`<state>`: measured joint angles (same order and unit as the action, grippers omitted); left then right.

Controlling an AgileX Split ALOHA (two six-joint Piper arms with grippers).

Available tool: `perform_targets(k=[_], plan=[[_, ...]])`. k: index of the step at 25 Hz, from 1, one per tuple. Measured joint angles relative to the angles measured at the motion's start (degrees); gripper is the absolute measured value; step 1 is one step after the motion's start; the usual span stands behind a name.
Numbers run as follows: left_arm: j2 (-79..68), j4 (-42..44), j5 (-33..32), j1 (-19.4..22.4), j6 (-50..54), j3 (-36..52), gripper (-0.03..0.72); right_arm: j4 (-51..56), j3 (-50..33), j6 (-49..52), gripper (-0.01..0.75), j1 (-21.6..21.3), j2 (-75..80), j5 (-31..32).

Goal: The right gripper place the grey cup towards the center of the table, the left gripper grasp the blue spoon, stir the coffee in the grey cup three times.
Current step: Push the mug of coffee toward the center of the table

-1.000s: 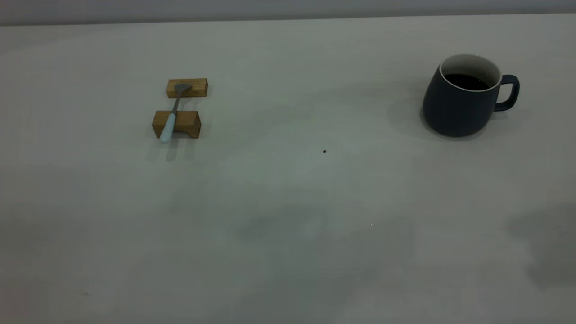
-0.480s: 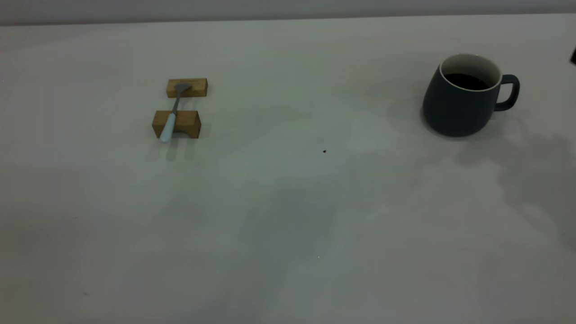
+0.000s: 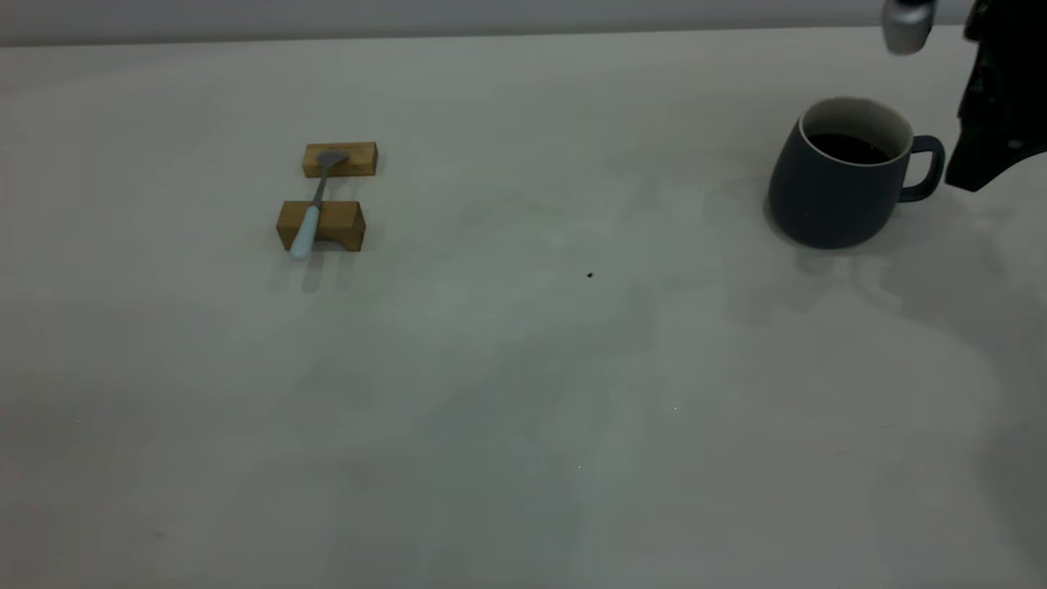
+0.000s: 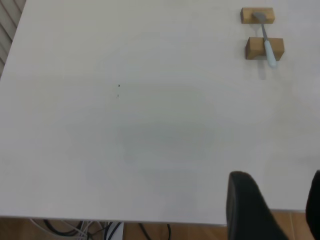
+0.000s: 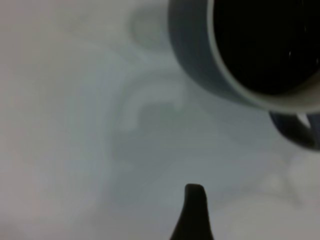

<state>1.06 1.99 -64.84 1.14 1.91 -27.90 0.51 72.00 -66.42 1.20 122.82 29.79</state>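
- Pale grey bench [image 3: 523, 425] fills the lower frame of the exterior view, bare apart from a tiny dark speck [image 3: 590, 276] near the middle.
- Left tool [image 4: 272, 205] shows only in its wrist view, at the lower right, off the bench's near edge; two dark fingers stand apart with nothing between them. The blue spoon [image 3: 312, 209] lies well apart from it.
- That spoon sits left of centre, bridging two wooden blocks [image 3: 321, 225]. Its long axis runs near to far: pale handle overhanging the nearer block toward the camera, metal bowl on the farther block.
- Grey cup [image 3: 842, 176] stands upright at the upper right, coffee [image 3: 847, 148] dark inside, its loop handle pointing to the frame's right.
- Right tool [image 3: 994, 106] hangs just beside that handle, on its right, apparently apart from it; it is fully open. It holds nothing.
- Judged from this, the right arm is the nearer one, and the handle faces it for the grasp.
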Motion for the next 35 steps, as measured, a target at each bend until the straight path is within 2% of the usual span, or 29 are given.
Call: perform_targets(k=[10, 14, 17, 23, 29, 35], plan=[[0.0, 0.0, 0.0, 0.0, 0.0, 0.0, 0.369, -6.7, 10.4, -0.2, 0.690, 0.0, 9.0, -0.2], [0.0, 0.0, 0.0, 0.0, 0.0, 0.0, 0.369, -7.4, 12.5, -0.5, 0.657, 0.0, 11.9, -0.4], [0.0, 0.0, 0.0, 0.0, 0.0, 0.0, 0.369, -6.5, 12.6, -2.9, 0.550, 0.0, 13.0, -0.1], [0.0, 0.0, 0.0, 0.0, 0.0, 0.0, 0.369, -0.5, 12.7, -8.2, 0.179, 0.9, 13.1, 0.4], [0.0, 0.0, 0.1, 0.0, 0.0, 0.0, 0.369, 3.0, 12.8, -8.2, 0.172, 5.0, 13.1, -0.3], [0.0, 0.0, 0.1, 0.0, 0.0, 0.0, 0.369, 4.6, 12.8, -4.2, 0.172, 12.4, 13.1, 0.2]])
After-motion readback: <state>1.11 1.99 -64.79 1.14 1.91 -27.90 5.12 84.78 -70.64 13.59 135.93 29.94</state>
